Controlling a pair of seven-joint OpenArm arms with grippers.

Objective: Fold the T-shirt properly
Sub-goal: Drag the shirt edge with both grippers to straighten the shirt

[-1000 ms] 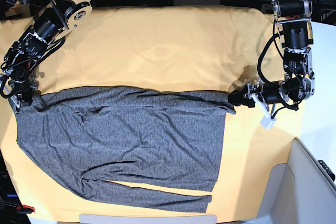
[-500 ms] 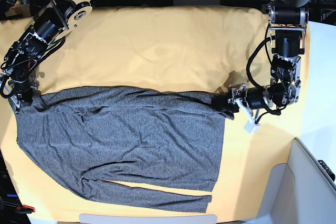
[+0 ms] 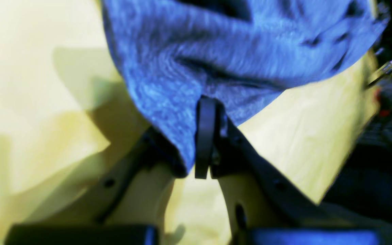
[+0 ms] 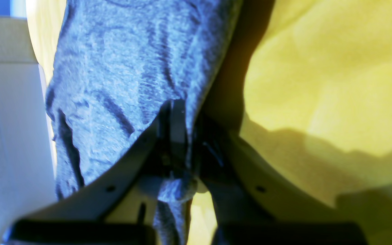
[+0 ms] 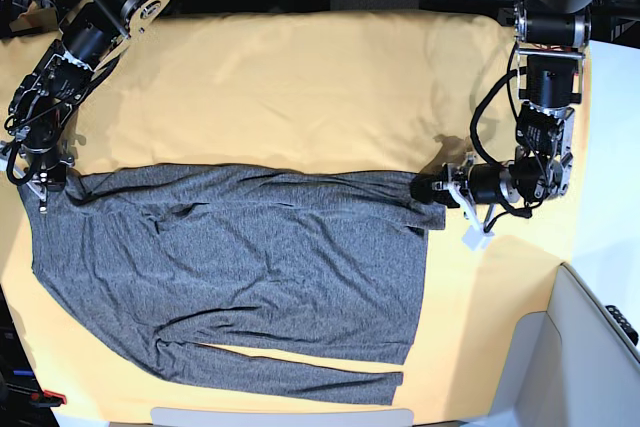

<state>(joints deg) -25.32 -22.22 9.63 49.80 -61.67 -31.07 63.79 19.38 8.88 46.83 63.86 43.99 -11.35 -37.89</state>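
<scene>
Lying flat on the yellow cloth (image 5: 300, 87), the T-shirt (image 5: 240, 267) looks thin, soft and light; I judge it will sag and wrinkle when lifted, so both far corners are the good places to hold. The left gripper (image 3: 204, 136) reaches low and sideways from its bent arm, its jaws closed on the hem corner. The right gripper (image 4: 179, 136) hangs down from its arm at the opposite edge, closed on the shoulder corner, the fabric bunching between the jaws
</scene>
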